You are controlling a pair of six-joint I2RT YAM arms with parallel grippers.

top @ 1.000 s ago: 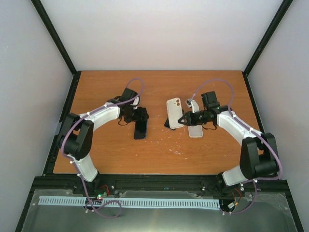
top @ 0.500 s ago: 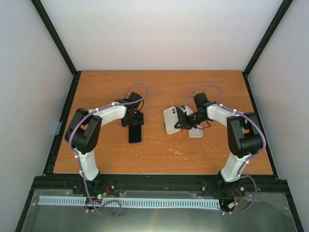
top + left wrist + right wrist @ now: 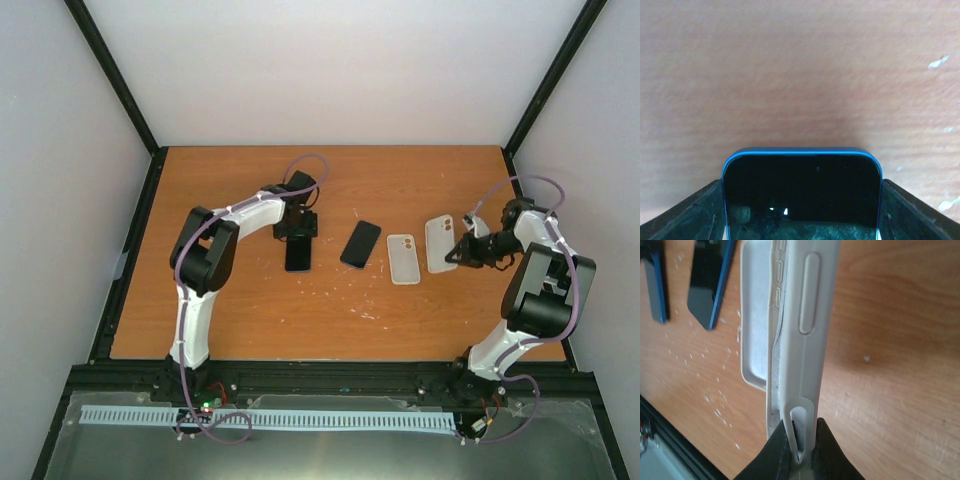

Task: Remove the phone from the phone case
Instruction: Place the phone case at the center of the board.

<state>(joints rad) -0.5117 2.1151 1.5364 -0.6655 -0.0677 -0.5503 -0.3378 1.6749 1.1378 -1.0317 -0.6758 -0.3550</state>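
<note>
My right gripper [image 3: 458,250] is shut on the end rim of a white phone case [image 3: 439,243], at the right of the table. The right wrist view shows this case [image 3: 810,315] edge-on, with my right gripper [image 3: 801,450] pinching its slotted end. A dark phone [image 3: 360,244] with a blue rim lies bare on the table at the middle. My left gripper [image 3: 297,232] holds a second blue-rimmed phone [image 3: 297,256] by its long sides. In the left wrist view that phone [image 3: 802,175] fills my left gripper [image 3: 802,200], its fingers [image 3: 690,215] against its edges.
A second white case [image 3: 403,259] lies flat between the bare phone and the held case, and the right wrist view shows this flat case [image 3: 754,315] just left of the held one. White flecks dot the wooden table [image 3: 250,320]. Black frame rails border it.
My right gripper has carried the white case to the right, and a dark phone now lies at the middle where the case was. My left gripper has shifted its phone farther back and to the right.
</note>
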